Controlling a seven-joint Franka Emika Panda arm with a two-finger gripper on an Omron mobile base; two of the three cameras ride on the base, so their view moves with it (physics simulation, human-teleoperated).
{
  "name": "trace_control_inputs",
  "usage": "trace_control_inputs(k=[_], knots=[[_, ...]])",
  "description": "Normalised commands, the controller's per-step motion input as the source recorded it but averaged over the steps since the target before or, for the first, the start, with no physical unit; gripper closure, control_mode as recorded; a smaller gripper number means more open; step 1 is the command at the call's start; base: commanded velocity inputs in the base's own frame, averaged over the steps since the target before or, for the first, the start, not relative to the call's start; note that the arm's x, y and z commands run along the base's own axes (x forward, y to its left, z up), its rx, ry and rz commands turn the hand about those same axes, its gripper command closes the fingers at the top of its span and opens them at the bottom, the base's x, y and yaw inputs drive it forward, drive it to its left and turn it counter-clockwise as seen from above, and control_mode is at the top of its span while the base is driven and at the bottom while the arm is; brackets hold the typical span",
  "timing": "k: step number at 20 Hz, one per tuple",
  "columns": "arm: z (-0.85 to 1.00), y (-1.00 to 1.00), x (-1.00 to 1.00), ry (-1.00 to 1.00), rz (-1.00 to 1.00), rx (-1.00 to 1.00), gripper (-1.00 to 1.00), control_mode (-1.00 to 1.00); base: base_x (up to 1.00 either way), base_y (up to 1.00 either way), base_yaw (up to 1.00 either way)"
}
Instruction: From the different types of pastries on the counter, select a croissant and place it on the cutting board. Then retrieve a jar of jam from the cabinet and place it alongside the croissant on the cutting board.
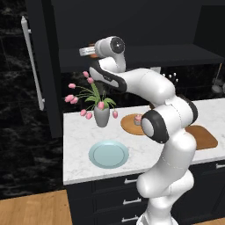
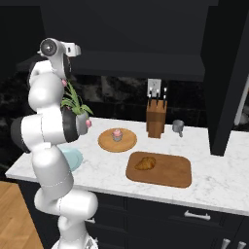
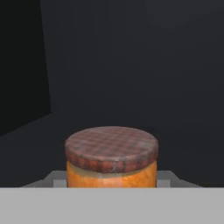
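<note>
Up close, the jaws pinch the jar of jam (image 3: 111, 157); the croissant (image 2: 145, 163) lies on the cutting board (image 2: 170, 172).

No readable text, label or number anywhere

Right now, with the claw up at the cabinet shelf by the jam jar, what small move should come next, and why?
Probably lift the jar of jam off the shelf, as the claw already grips it: the hand view shows it centred and very near. The croissant already lies on the cutting board, so the jar is what remains.
</note>
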Motion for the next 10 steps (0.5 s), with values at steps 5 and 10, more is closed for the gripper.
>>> trace_control_inputs(k=[5, 10], knots=[[0.00, 0.00, 0.00, 0.03, 0.00, 0.00, 1.00, -1.00, 0.00, 0.00, 0.00], [0.00, 0.00, 0.00, 0.02, 0.00, 0.00, 1.00, -1.00, 0.00, 0.00, 0.00]])
